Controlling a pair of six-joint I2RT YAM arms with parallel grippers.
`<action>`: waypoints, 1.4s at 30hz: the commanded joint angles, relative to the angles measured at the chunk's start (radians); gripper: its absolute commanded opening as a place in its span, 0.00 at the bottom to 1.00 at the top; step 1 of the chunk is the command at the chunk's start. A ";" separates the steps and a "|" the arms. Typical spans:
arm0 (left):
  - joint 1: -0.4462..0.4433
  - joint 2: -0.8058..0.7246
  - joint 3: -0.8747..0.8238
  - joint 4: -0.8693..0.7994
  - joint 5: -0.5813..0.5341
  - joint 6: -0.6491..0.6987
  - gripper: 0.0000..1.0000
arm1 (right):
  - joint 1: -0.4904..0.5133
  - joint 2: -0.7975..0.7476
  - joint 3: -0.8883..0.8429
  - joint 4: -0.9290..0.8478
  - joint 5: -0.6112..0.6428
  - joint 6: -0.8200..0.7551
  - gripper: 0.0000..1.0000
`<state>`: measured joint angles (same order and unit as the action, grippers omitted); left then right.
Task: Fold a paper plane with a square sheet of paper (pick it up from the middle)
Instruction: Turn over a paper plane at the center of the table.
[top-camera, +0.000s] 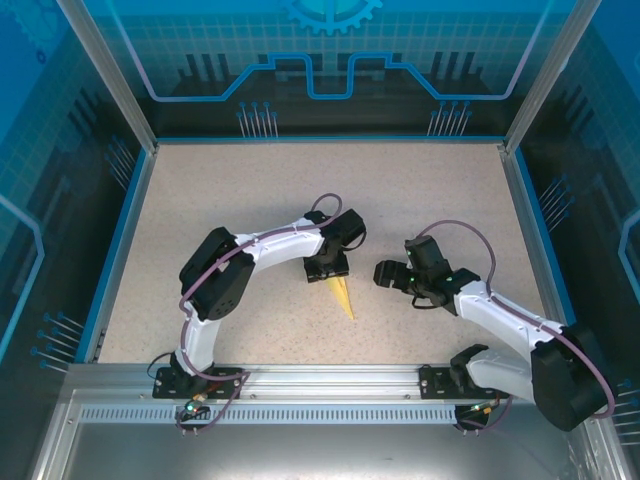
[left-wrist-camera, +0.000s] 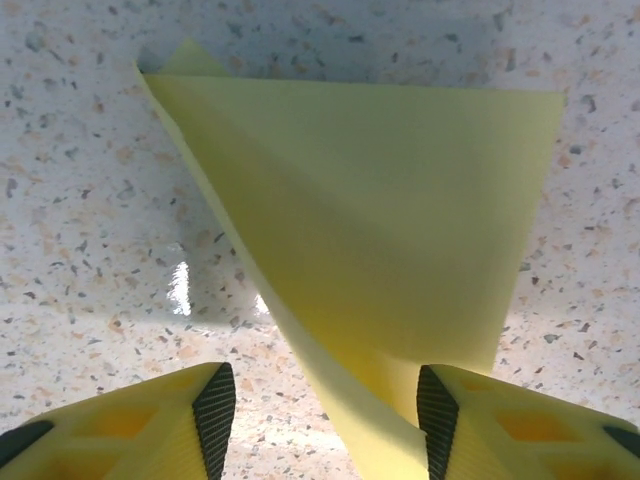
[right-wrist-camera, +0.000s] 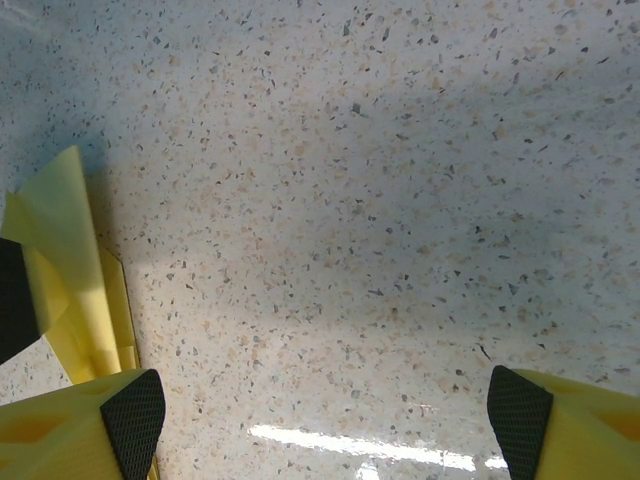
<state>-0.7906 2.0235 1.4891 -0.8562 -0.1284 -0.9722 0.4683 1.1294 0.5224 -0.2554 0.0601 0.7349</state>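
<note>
The yellow sheet of paper lies on the table folded into a narrow pointed paper plane (top-camera: 343, 297), its tip toward the near edge. My left gripper (top-camera: 328, 268) hangs over its wide end. In the left wrist view the folded paper (left-wrist-camera: 380, 220) rises between the jaws of the left gripper (left-wrist-camera: 325, 420) and leans on the right pad (left-wrist-camera: 436, 415). A gap of bare table shows beside the left pad, so the jaws are open. My right gripper (top-camera: 385, 273) stands just right of the plane, open wide (right-wrist-camera: 325, 410) over bare table, with the paper (right-wrist-camera: 70, 270) at its left edge.
The speckled table (top-camera: 230, 200) is bounded by a blue rim (top-camera: 120, 240) and aluminium posts. Both arm bases sit on the rail at the near edge (top-camera: 320, 385). A dark part of the left gripper (right-wrist-camera: 12, 295) overlaps the paper in the right wrist view.
</note>
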 joint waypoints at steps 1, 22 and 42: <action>-0.006 -0.044 -0.009 -0.047 -0.022 -0.042 0.51 | -0.019 -0.003 -0.006 -0.025 -0.014 0.019 0.88; -0.003 -0.285 -0.151 0.325 0.085 0.123 0.00 | -0.049 -0.031 0.041 -0.036 -0.104 -0.005 0.87; 0.106 -0.294 -0.615 0.926 0.351 0.049 0.00 | 0.014 0.003 0.076 0.034 -0.191 -0.019 0.77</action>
<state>-0.6941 1.7065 0.9089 0.0101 0.1982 -0.8997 0.4465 1.1084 0.5610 -0.2455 -0.1139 0.7300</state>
